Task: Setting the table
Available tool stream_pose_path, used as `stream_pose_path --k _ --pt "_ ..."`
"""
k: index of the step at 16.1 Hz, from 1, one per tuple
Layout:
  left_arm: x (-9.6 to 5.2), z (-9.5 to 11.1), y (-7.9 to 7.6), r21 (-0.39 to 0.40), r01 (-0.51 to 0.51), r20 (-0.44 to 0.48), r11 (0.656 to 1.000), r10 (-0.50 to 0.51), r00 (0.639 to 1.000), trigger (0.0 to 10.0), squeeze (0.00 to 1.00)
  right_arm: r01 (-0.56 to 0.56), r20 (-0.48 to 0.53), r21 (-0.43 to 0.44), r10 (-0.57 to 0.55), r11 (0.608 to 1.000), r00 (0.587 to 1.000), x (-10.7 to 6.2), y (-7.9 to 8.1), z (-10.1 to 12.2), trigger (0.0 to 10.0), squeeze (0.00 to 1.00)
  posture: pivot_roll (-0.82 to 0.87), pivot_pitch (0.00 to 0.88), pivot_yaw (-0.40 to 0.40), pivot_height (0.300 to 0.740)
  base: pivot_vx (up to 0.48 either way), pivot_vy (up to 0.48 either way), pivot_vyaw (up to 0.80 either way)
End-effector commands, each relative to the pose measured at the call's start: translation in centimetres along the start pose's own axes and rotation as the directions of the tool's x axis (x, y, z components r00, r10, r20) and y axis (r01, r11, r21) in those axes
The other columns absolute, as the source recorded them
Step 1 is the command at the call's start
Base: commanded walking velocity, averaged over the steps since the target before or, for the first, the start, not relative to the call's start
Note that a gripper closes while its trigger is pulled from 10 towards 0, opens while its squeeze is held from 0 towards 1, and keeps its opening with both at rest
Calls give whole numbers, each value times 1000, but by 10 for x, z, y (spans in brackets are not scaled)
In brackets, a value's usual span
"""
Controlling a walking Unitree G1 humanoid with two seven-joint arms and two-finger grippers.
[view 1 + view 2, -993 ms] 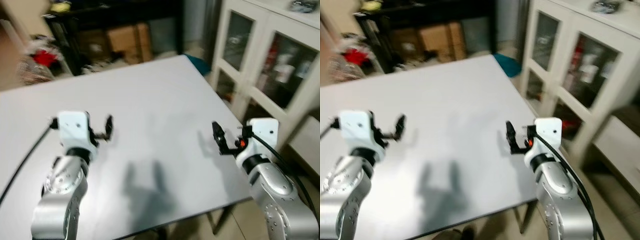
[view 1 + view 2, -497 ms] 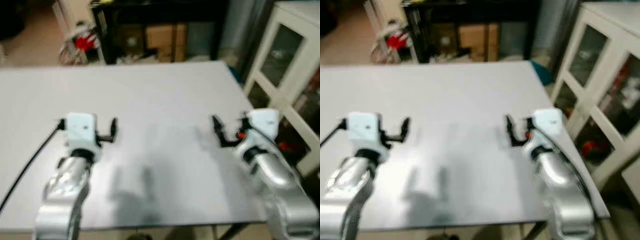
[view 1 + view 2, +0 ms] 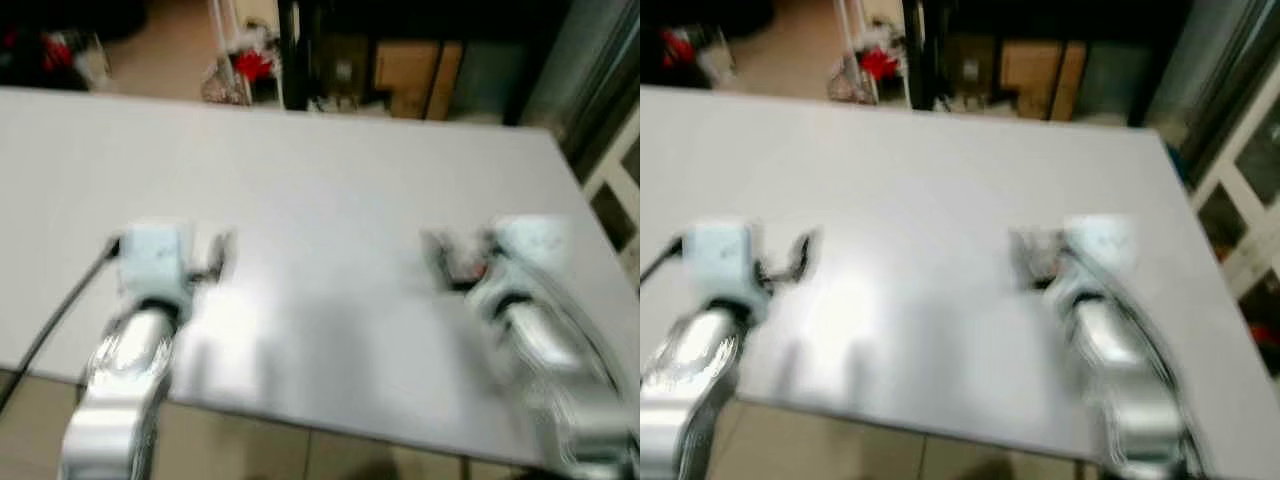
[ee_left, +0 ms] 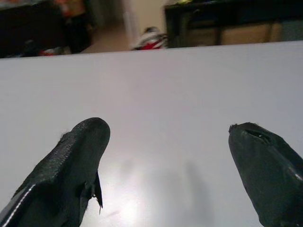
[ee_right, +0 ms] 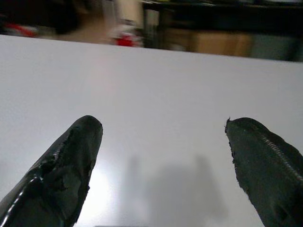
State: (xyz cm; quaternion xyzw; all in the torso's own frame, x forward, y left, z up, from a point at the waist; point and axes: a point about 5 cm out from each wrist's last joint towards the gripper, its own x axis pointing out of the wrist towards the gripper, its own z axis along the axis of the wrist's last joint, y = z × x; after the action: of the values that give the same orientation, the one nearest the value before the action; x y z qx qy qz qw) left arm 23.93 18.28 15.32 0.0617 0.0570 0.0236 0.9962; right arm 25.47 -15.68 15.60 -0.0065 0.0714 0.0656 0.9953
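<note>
Both arms reach out over the white surface (image 3: 330, 190), in blurred head views. The left end effector (image 4: 165, 156) hangs above the surface with its fingers spread wide and nothing between them. The right end effector (image 5: 163, 156) is likewise wide open and holding nothing. Cardboard boxes (image 3: 415, 75) sit beyond the surface's far edge.
</note>
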Motion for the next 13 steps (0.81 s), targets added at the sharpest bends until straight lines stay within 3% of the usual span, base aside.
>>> stream_pose_path --k 1,13 --pt "0 7 -8 -2 30 29 1000 -30 999 10000 0 37 3 -18 -37 999 999 -2 -10 2 10000 1000 -13 0 14 740 0 401 800" --pt "-1 10 3 16 5 31 1000 -6 999 10000 0 23 9 0 -23 1000 1000 6 -5 4 10000 1000 25 0 5 740 0 400 800"
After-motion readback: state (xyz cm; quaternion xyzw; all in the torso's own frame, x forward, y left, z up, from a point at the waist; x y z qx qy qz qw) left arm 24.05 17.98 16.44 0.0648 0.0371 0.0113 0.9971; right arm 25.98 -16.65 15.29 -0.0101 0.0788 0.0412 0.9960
